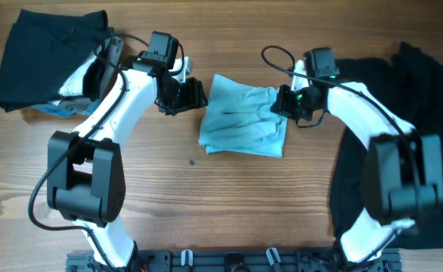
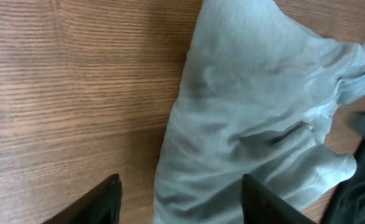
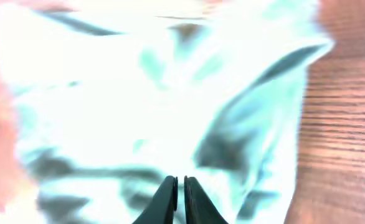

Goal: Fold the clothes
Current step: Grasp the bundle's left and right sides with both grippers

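The pale sky-blue T-shirt (image 1: 240,121) lies in a folded, wrinkled bundle at the table's middle. It also shows in the left wrist view (image 2: 251,112) and, overexposed, in the right wrist view (image 3: 139,93). My left gripper (image 1: 195,94) is open at the bundle's left edge; its fingers (image 2: 181,182) straddle that edge, with nothing between them gripped. My right gripper (image 1: 283,102) is at the bundle's right edge; its fingers (image 3: 180,183) are shut just over the cloth. A black T-shirt (image 1: 44,57) lies at the far left, another (image 1: 433,91) at the right.
A pale blue and white item (image 1: 63,102) pokes out from under the left black garment. Bare wooden tabletop (image 1: 206,196) lies in front of the bundle. A small dark speck (image 1: 193,161) sits on the wood. The right black cloth runs under the right arm's base.
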### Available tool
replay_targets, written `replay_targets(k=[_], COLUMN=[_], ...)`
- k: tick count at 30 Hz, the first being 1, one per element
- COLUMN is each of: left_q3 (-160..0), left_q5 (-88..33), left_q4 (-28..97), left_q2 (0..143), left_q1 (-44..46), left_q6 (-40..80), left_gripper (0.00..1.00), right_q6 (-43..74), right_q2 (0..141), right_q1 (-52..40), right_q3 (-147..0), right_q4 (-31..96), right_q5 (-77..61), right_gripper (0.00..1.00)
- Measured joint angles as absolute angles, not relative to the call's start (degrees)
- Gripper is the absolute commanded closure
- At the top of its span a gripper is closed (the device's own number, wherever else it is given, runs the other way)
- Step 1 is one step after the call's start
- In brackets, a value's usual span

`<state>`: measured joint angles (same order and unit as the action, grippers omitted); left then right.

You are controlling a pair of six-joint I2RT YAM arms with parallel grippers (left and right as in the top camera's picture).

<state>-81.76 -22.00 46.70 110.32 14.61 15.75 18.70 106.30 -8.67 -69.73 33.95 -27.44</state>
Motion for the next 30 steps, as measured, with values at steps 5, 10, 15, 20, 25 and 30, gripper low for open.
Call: replay_targets(k=[5, 10, 15, 20, 25, 30], left_q3=[-78.3, -78.1, -78.6, -78.7, -78.7, -78.7], left_q5=[-27.4, -31.4, -40.1, -45.7, -48.9, -49.1], left_q4=[41.2, 32.8, 28.3, 28.0, 28.2, 27.8], left_q2=[114.7, 119.0, 122.4, 123.0, 123.8, 123.9], left_q1=[15.9, 18.6, 18.4, 18.4, 18.5, 22.6], left_q6=[15.8, 16.7, 19.0, 19.9, 20.6, 25.0], left_gripper=[0.2, 0.31, 0.3, 0.23, 0.24, 0.24], right_q6=[15.3, 15.3, 30.0, 38.9, 43.5, 44.0], right_q2=[95.8, 95.5, 96.3, 103.3, 109.9, 111.2], right_q1=[-8.7, -8.8, -9.7, -9.6, -9.6, -9.2], right_q3=[-69.8, -69.7, -67.9, -65.5, -65.3, -65.3], right_q4=[33.8, 34.5, 37.3, 38.8, 38.2, 37.0], right_q5=[-29.2, -29.9, -25.2, -23.9, -24.5, -28.1], right_gripper=[0.9, 0.96, 0.96, 0.95, 0.92, 0.92])
